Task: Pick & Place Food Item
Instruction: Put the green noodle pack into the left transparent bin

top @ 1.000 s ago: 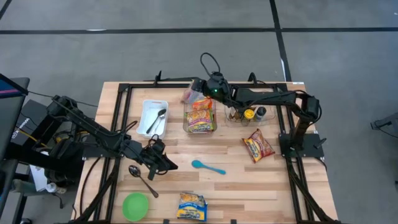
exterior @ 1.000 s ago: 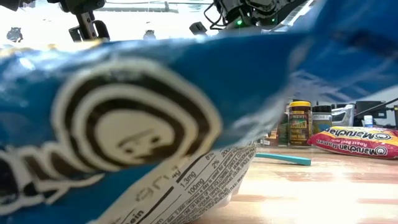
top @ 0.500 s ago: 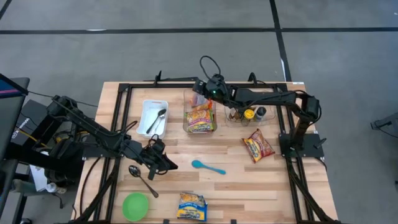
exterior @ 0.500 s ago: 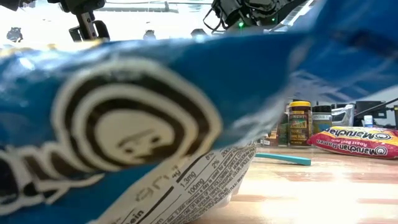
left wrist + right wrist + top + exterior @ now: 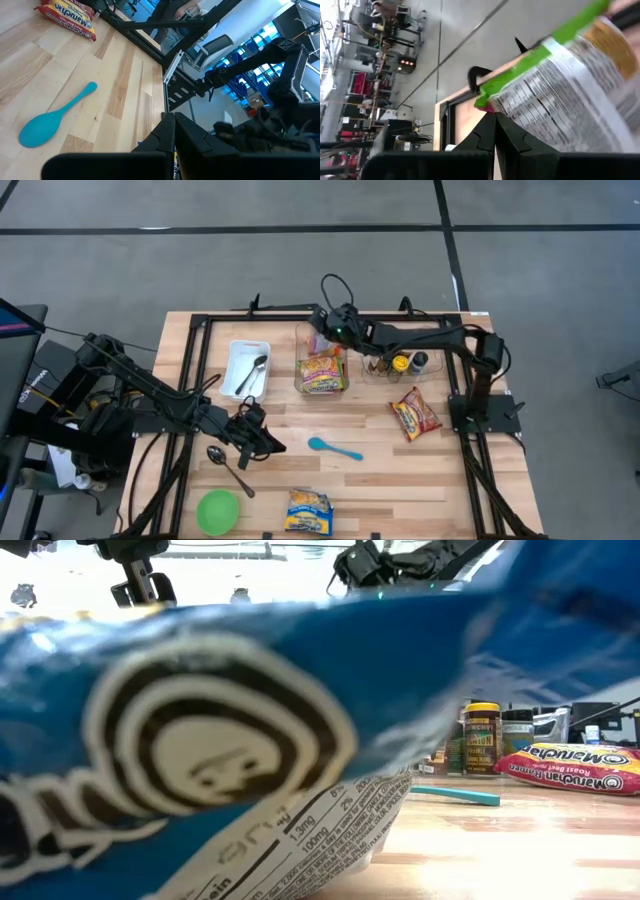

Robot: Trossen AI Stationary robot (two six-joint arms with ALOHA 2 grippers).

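My right gripper hangs over the far end of a clear bin that holds a yellow noodle packet. It is shut on a food packet with a green sealed edge and white printed back. My left gripper waits shut above the table's left half, touching nothing. A teal spoon lies on the wood ahead of it. A red noodle packet lies flat at the right. A blue and yellow packet lies at the near edge. My right gripper pinches the packet between its two fingers at the green sealed edge, near one corner. The fingers slant downward from the table's right side. The packet is lifted clear above the bin's far end; the gripper hides most of it in the high view.
A white tray with a metal spoon stands left of the bin, spice jars right of it. Another metal spoon and a green bowl lie near left. The blue packet blocks most of the low view.
My right gripper has sunk a little toward the clear bin and rolled about its own axis, staying shut on the packet. The packet, which showed left of the gripper beside the bin's far left corner, has swung in under the gripper over the bin.
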